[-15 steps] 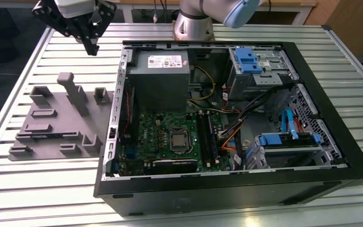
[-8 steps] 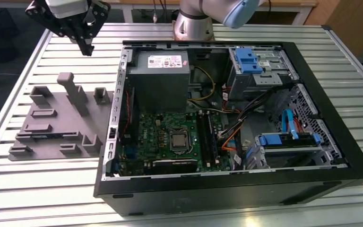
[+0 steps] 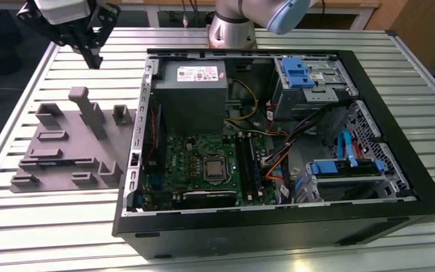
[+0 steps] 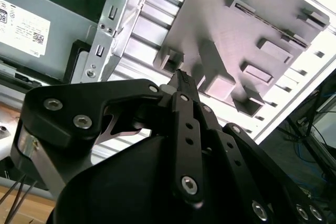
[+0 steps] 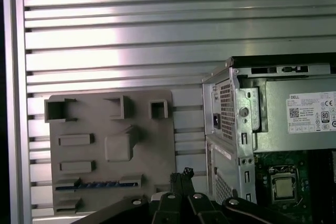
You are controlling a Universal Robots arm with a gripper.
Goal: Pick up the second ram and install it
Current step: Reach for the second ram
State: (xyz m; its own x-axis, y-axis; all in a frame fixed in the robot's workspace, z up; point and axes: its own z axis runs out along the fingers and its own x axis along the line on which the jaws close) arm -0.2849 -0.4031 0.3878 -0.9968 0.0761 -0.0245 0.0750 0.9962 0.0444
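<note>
The step in hand looks like the approach to the pick: the tool [image 3: 90, 56] hangs empty above the slatted aluminium table [image 3: 36, 226], at the far end of the exterior view's left side, its 2 black fingers drawn together with nothing between them. The second ram [image 5: 97, 184], a thin blue-green strip, sits on edge in a long slot of the grey holder tray [image 3: 59, 153], near the tray's end farthest from the tool, so tool and stick are well apart. The tray is matte moulded plastic with raised square blocks and 1 tall post, and it lies just left of the open computer case [image 3: 278, 226] in the exterior view. Inside the case, the glossy green motherboard [image 3: 195, 164] carries long black memory slots [image 3: 246, 164]. I judge that a grasp calls for the fingers to part, line up with the stick's narrow edge and clear the neighbouring blocks.
</note>
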